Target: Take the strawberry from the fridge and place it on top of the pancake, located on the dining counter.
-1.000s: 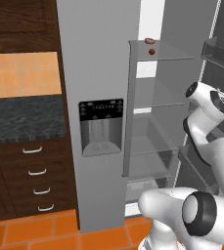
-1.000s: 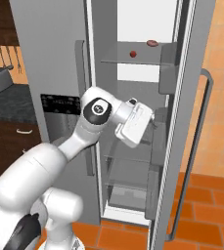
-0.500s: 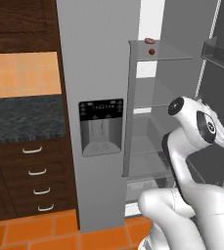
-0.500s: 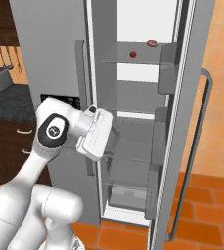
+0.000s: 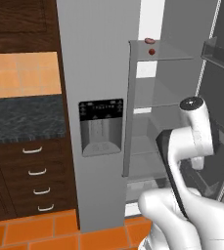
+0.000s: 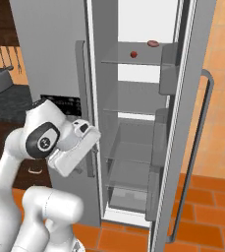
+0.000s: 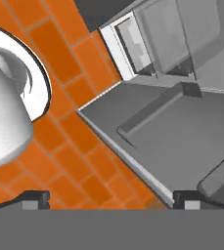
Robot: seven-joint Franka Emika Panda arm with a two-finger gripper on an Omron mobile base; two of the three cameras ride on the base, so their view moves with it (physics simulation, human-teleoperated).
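Observation:
The fridge [image 5: 99,73] stands with its right compartment open. On the top grey shelf lies the strawberry [image 5: 152,51], small and dark red, also seen from the other side as the strawberry [image 6: 133,54]. My arm is folded low in front of the fridge, with the hand [image 6: 75,147] well below that shelf and left of the open compartment. The gripper [image 7: 111,199] is open with nothing between its fingertips [image 7: 35,197]; it faces the orange floor and the foot of the fridge. The pancake and the dining counter are out of view.
A paler pink oblong item [image 5: 149,40] lies just behind the strawberry. The open fridge door [image 6: 197,123] with its long handle swings out on the right, with door bins [image 5: 221,49]. A dark wall counter [image 5: 25,117] with drawers [image 5: 35,180] stands to the left.
My hand has swung left and downward, away from the open shelves, and now points at the floor. The jaws have stayed open. The strawberry has not moved.

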